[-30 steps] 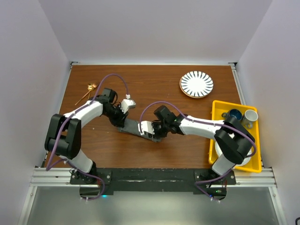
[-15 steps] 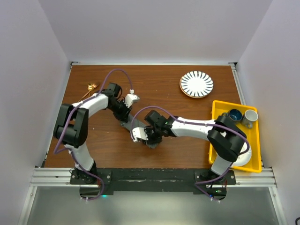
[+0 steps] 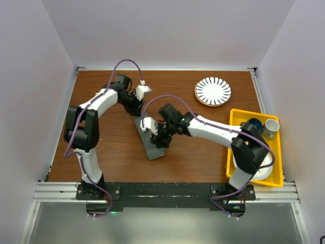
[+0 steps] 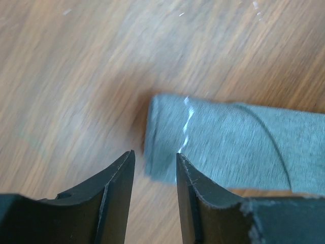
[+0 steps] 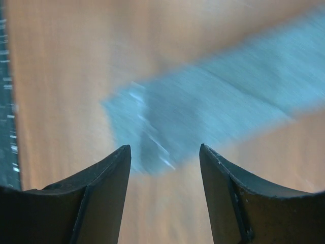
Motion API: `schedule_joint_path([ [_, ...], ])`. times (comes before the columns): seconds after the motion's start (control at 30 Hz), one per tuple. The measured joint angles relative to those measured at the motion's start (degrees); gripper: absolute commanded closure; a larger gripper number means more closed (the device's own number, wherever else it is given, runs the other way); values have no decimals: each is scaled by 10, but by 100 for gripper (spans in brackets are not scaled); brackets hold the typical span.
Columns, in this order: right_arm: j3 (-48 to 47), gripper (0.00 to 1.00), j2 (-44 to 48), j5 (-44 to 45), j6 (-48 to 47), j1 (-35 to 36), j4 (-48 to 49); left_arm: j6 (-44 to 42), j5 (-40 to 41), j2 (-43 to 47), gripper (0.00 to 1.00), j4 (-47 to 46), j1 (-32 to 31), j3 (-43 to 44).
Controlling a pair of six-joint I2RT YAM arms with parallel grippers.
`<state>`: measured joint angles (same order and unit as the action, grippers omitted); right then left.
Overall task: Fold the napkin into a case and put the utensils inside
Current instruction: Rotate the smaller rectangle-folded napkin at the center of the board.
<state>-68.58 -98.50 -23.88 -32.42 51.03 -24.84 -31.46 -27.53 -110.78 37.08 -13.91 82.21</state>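
The napkin is folded into a narrow dark grey case (image 3: 153, 149) that lies slanted on the wooden table in front of the arms. My left gripper (image 3: 137, 107) stands open just off its far end. In the left wrist view that end of the case (image 4: 223, 145) lies flat beyond the left gripper (image 4: 155, 153), with nothing pinched. My right gripper (image 3: 155, 136) hovers open over the middle of the case. In the right wrist view the blurred near end of the case (image 5: 203, 109) sits beyond the open right gripper (image 5: 165, 147). The utensils are hidden.
A striped plate (image 3: 213, 91) sits at the back right. A yellow tray (image 3: 278, 152) at the right edge holds a blue cup (image 3: 253, 124), a white mug (image 3: 271, 127) and a white dish (image 3: 264, 170). White walls surround the table.
Both grippers opened and let go of the case. The case swung from lying crosswise to slanting front to back. The left arm pulled toward the back and the right gripper rose.
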Motion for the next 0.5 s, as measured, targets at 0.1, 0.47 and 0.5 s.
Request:
schedule_joint_path([
  [0.1, 0, 46, 23, 5, 10, -46, -12, 4, 4, 25, 59, 3, 15, -17],
  [0.47, 11, 49, -23, 11, 16, -44, -25, 4, 18, 42, 62, -2, 22, -111],
  [0.5, 16, 49, -32, 12, 16, -44, -24, 5, 20, 36, 62, -3, 21, -110],
])
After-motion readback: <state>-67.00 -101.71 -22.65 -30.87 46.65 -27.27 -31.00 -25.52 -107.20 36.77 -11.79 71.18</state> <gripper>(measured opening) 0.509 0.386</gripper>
